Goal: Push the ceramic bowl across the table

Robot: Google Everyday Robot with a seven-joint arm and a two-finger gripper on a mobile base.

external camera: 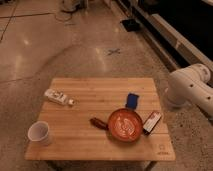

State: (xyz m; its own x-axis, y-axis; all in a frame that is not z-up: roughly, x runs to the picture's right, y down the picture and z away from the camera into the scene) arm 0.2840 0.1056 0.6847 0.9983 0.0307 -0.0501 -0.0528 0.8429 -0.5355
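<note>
1. The bowl (pixel 124 125) sits upright on the table (pixel 95 90), towards the near edge and right of centre. Its orange-red interior shows a glossy surface with faint lighter markings.

2. Items touching or just beside the bowl:
- A dark reddish oblong item (pixel 98 122) lies against the bowl's left rim.
- A red and white packet (pixel 152 122) lies just beside the bowl's right rim, set at an angle.
- A small blue item (pixel 132 100) lies just behind the bowl.

3. Items well apart from the bowl:
- A white cup (pixel 39 133) stands upright far to the bowl's left, near the table corner (what it holds cannot be told).
- A pale bottle (pixel 57 97) lies on its side to the left of and behind the bowl.
- A small dark logo (pixel 161 148) marks the table corner to the front right of the bowl.

4. The arm (pixel 192 87), white and thick, hangs to the right of and behind the bowl, off the table's edge. It bends at a rounded joint and runs out of the right side of the view.

5. The gripper cannot be made out, so its state cannot be told.
</note>
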